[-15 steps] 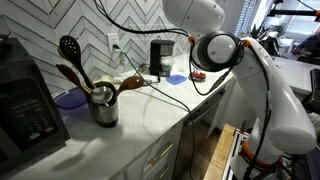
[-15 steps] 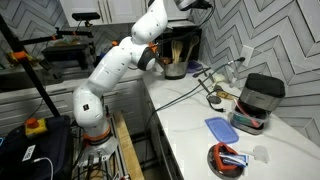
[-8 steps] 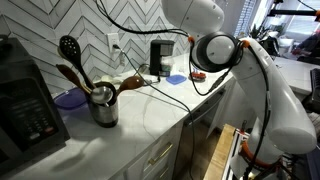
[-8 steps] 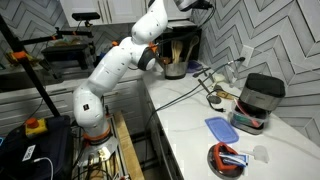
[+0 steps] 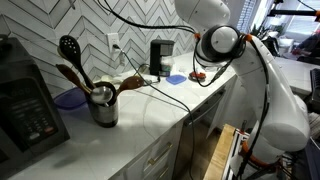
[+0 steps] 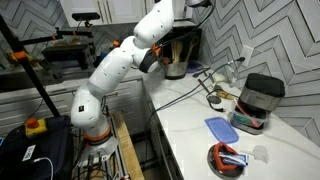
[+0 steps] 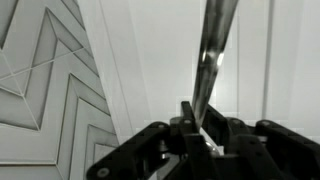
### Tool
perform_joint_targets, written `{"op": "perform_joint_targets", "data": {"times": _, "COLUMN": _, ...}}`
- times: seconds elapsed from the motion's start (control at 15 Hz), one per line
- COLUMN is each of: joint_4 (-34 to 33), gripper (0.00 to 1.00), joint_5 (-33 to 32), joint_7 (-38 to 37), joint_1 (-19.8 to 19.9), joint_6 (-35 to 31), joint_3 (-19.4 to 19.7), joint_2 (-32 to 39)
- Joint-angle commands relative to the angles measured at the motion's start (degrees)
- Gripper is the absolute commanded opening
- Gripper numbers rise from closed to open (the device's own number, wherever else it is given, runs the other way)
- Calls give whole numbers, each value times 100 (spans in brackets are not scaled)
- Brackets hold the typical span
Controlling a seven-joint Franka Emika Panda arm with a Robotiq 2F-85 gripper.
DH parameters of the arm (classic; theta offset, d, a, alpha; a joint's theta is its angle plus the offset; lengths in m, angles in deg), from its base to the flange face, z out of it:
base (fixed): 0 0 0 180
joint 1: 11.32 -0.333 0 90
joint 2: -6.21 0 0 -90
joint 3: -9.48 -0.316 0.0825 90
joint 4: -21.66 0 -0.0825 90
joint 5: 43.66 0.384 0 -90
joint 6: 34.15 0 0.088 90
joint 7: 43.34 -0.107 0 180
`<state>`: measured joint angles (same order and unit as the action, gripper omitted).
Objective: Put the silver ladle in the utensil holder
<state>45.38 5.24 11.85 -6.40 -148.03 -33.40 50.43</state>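
Note:
In the wrist view my gripper (image 7: 200, 122) is shut on the slim shiny handle of the silver ladle (image 7: 213, 45), which runs up out of the frame against a white wall; its bowl is out of view. In both exterior views the gripper is out of frame above the arm's upper links; only the ladle's tip shows, at the top left of one. The utensil holder (image 5: 103, 108), a short steel cup, stands on the white counter and holds a black slotted spoon (image 5: 68, 47) and brown wooden spoons (image 5: 72, 74). It also shows in an exterior view (image 6: 214, 100).
A large black appliance (image 5: 24, 102) stands beside the holder and shows again in an exterior view (image 6: 262, 100). A blue plate (image 5: 68, 98), a black grinder (image 5: 160, 56), cables across the counter (image 5: 150, 120), and a red loop-shaped object (image 6: 228, 160) are nearby.
The arm's upper links have shifted a little sideways and upward in both exterior views. The things on the counter have not moved.

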Motion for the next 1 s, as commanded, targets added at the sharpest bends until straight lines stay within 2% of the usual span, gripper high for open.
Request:
{"op": "perform_joint_targets", "data": {"times": 0.0, "joint_4": 0, "gripper": 4, "joint_5": 834, "joint_7": 428, "joint_1": 427, "joint_6": 1075, "joint_3": -292, "joint_2": 177}}
{"op": "perform_joint_targets", "data": {"times": 0.13, "joint_4": 12, "gripper": 4, "joint_5": 1298, "joint_7": 632, "joint_1": 489, "joint_6": 1486, "joint_3": -312, "joint_2": 331}}
{"op": "perform_joint_targets", "data": {"times": 0.33, "joint_4": 29, "gripper": 4, "joint_5": 2013, "joint_7": 1091, "joint_1": 510, "joint_6": 1661, "joint_3": -305, "joint_2": 575}}
{"op": "perform_joint_targets", "data": {"times": 0.47, "joint_4": 46, "gripper": 4, "joint_5": 2019, "joint_7": 853, "joint_1": 434, "joint_6": 1555, "joint_3": 57, "joint_2": 457}}
{"op": "perform_joint_targets", "data": {"times": 0.53, "joint_4": 47, "gripper": 16, "joint_5": 2080, "joint_7": 860, "joint_1": 429, "joint_6": 1556, "joint_3": 107, "joint_2": 509}}
{"op": "perform_joint_targets", "data": {"times": 0.73, "joint_4": 39, "gripper": 16, "joint_5": 2102, "joint_7": 859, "joint_1": 406, "joint_6": 1556, "joint_3": 176, "joint_2": 499}}
{"op": "perform_joint_targets", "data": {"times": 0.8, "joint_4": 39, "gripper": 4, "joint_5": 2102, "joint_7": 858, "joint_1": 401, "joint_6": 1556, "joint_3": 179, "joint_2": 484}}
{"op": "perform_joint_targets", "data": {"times": 0.93, "joint_4": 40, "gripper": 4, "joint_5": 2072, "joint_7": 1049, "joint_1": 360, "joint_6": 1531, "joint_3": 342, "joint_2": 573}}
